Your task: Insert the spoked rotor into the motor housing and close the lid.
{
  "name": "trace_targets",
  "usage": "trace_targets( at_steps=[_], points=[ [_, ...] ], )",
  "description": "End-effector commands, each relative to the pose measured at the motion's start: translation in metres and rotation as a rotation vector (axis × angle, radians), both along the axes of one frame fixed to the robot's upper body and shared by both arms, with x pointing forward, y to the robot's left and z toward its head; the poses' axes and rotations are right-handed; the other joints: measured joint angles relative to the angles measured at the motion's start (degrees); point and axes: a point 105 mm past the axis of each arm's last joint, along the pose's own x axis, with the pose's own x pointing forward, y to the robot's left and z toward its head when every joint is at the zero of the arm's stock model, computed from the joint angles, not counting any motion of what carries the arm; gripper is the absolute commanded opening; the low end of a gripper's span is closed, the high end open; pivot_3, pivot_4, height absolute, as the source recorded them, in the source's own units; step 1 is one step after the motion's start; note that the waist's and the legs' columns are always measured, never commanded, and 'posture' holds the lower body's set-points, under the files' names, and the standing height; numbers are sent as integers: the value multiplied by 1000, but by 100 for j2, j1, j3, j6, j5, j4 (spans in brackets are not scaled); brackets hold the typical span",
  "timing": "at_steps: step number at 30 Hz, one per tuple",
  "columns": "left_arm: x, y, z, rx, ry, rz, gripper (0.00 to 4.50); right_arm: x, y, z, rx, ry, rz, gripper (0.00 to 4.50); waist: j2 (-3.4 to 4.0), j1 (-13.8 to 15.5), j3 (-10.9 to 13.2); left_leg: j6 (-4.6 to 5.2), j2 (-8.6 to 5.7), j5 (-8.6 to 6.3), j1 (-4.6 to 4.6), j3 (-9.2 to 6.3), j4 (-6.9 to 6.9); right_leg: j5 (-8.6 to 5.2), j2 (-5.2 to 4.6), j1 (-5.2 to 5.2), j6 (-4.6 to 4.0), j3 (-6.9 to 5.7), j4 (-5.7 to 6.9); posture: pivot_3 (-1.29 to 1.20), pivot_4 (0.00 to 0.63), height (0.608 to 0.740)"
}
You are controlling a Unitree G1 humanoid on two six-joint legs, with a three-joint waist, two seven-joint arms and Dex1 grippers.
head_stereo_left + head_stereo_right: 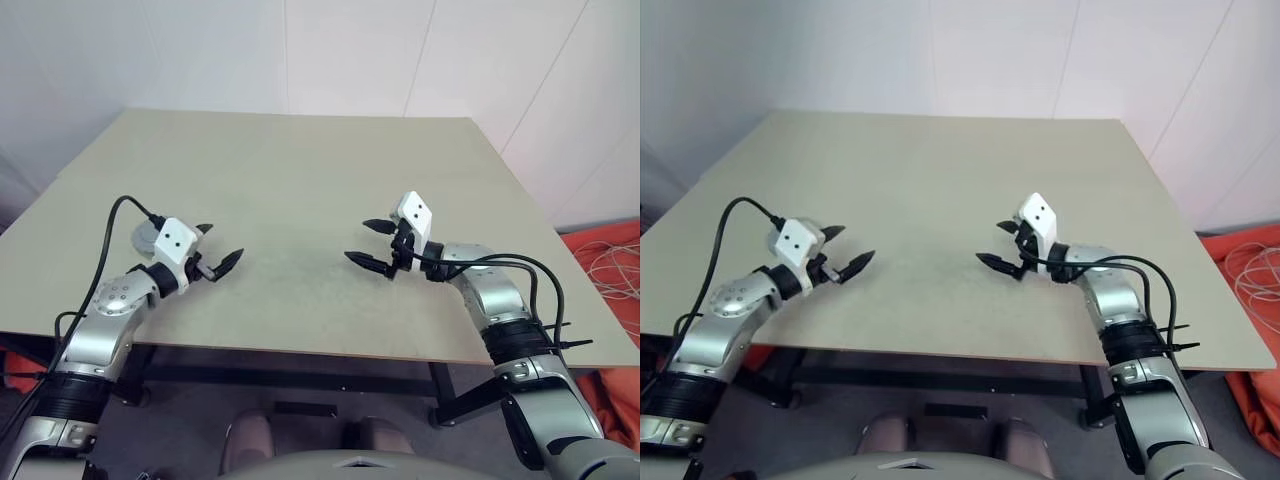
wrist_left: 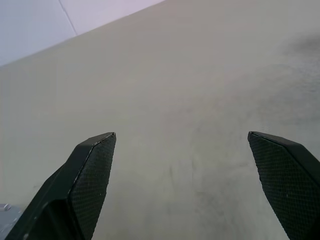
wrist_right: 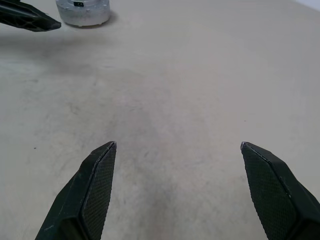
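Beige table (image 1: 300, 200) lay bare between both spread, empty grippers (image 1: 222, 262) (image 1: 370, 245); left wrist risked nudging the motor housing (image 3: 83, 11).

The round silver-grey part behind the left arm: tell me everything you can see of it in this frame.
The silver-grey part is a low round casing of dull, matt metal with a plain side wall and a small dark mark near its upper edge. It stands flat on the table, near the table's left side, partly hidden behind the left tool, which hangs open beside it without touching it. Whether its top is closed cannot be told.
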Motion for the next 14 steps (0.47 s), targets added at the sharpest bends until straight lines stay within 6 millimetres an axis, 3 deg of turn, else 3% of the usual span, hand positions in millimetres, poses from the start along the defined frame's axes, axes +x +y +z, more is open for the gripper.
trace_targets(
  at_steps=[1,14],
  points=[
    [1,14,12,14,-53,27,4474,2,-6,15,18,-62,-1,4500,0,1,0,0,0,0,0,0,0,0,0,0,0,0,0,0,0,740],
    [9,14,20,-10,-69,21,4474,-6,1,11,42,-67,4,4500,1,3,1,1,1,0,3,0,-1,3,-2,2,-6,2,0,0,0,740]
  ],
)
